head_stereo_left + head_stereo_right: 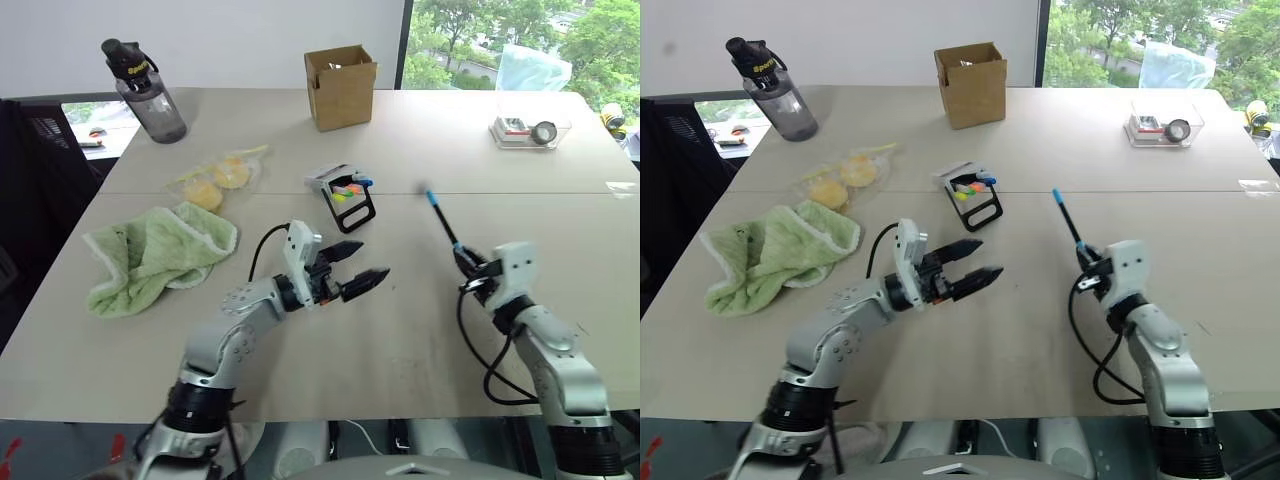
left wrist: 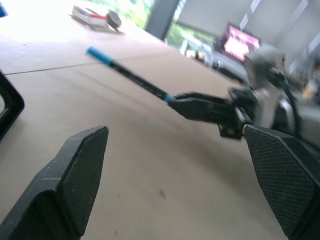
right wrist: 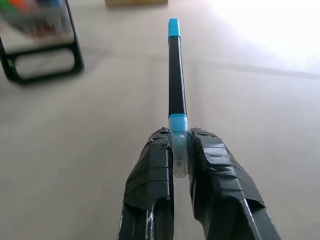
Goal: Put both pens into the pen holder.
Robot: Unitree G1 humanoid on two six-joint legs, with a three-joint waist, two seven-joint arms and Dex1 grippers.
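A black pen [image 1: 443,222] with a blue cap sticks out forward and slightly up from my right gripper [image 1: 468,262], which is shut on its pale blue end [image 3: 178,150]. The pen [image 3: 175,75] points toward the far side of the table, lifted off the surface. The pen holder [image 1: 346,196], a small black loop frame with a whitish part and coloured bits inside, lies on the table left of the pen tip. My left gripper [image 1: 364,262] is open and holds nothing, hovering just nearer than the holder. Its fingers [image 2: 75,170] frame the pen [image 2: 130,75] in the left wrist view.
A brown cardboard box [image 1: 341,86] stands behind the holder. On the left are a green towel [image 1: 155,255], a plastic bag with yellow pieces [image 1: 215,178] and a grey water bottle [image 1: 146,92]. A clear tray [image 1: 530,130] sits at the far right.
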